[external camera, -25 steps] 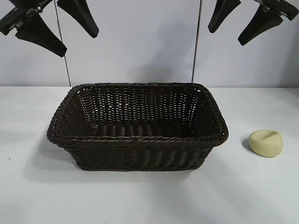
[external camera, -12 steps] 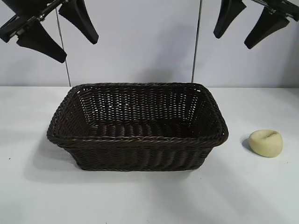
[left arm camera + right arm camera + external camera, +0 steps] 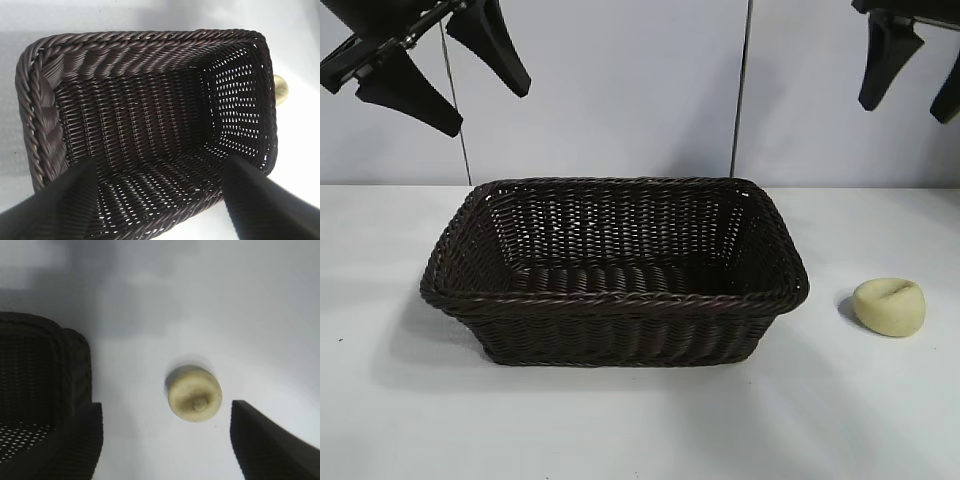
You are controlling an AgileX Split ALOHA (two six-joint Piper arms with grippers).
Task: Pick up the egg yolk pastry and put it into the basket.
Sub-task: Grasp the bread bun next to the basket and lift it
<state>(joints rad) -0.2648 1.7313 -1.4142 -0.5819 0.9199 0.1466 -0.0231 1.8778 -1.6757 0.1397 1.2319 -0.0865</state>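
Observation:
The egg yolk pastry (image 3: 889, 306), a small pale yellow lump with a crease on top, lies on the white table to the right of the basket (image 3: 620, 300). The dark brown wicker basket stands mid-table and holds nothing. My right gripper (image 3: 912, 72) hangs open high above the pastry; in the right wrist view the pastry (image 3: 194, 392) lies between and beyond the open jaws (image 3: 165, 440). My left gripper (image 3: 470, 90) hangs open high at the upper left, above the basket's left end; its wrist view looks down into the basket (image 3: 150, 125).
The white table (image 3: 640, 420) spreads around the basket, with a pale wall and two thin vertical poles behind. A sliver of the pastry (image 3: 281, 90) shows past the basket's far end in the left wrist view. The basket's corner (image 3: 45, 370) borders the right wrist view.
My right gripper has moved rightward, from above the basket's right end to above the pastry. The left gripper, basket and pastry have stayed put.

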